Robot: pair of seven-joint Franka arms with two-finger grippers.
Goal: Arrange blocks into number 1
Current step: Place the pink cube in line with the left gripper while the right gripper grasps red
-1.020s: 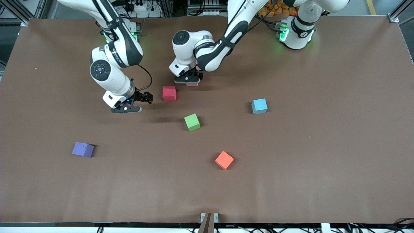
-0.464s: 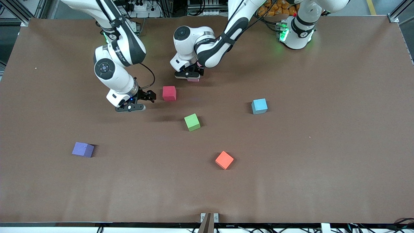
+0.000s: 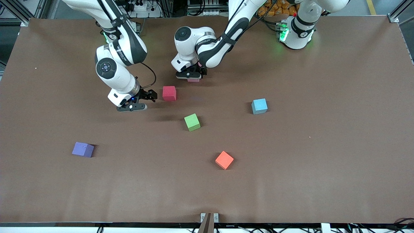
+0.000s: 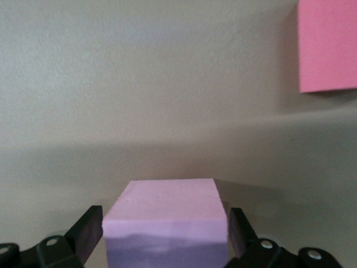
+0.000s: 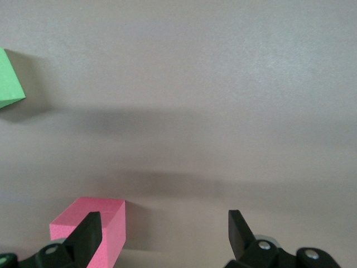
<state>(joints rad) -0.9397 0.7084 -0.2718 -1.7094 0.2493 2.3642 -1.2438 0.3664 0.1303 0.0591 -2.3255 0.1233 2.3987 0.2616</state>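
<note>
- A purple block [image 4: 165, 223] sits on the desk [image 3: 323, 161] between the left end effector's [image 3: 193, 75] fingers [image 4: 89, 230], which stand just apart from its sides: released, probably to leave it as one cell of the numeral.
- A pink block [image 4: 327, 44] lies near it, seemingly another cell.
- The right end effector [image 3: 144, 98], spread wide and empty, hangs well above the desk near the red block [image 3: 169, 93], apparently lined up for a pickup.
- The green block [image 3: 192, 122], light blue block [image 3: 259, 106], orange block [image 3: 224, 160] and second purple block [image 3: 82, 149] lie scattered nearer the front camera, not yet arranged.
</note>
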